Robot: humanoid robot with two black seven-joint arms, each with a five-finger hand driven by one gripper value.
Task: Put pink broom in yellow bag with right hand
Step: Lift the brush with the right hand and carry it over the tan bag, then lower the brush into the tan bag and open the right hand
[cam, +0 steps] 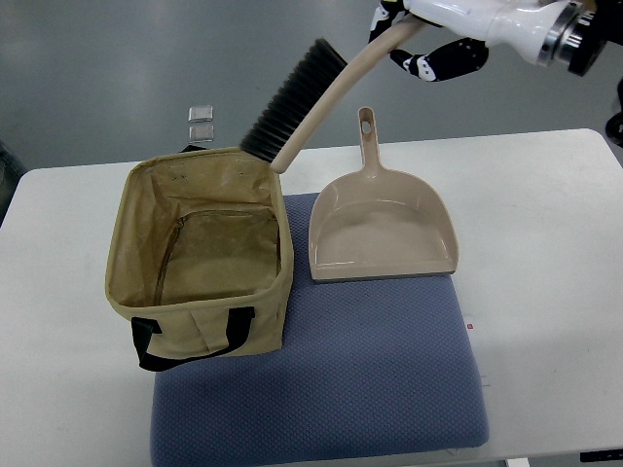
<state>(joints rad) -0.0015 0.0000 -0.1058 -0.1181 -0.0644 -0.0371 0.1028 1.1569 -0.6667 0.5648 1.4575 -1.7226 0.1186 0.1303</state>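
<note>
R hand [428,44] up at top edge, arm entering from upper right, fingers clenched round handle end of broom [321,97]. Broom (pale pink-beige handle, black bristles) held in air, slanting down-left from hand; far tip just over back right rim of bag [200,258]. Bristle side faces up-left. Bag tan-yellow, open top, black straps at front, sits on L part of blue mat [389,379]. Dustpan [382,229], same beige, lies on mat just R of bag, handle pointing away. Mat on white table [545,243]. L arm not seen.
</note>
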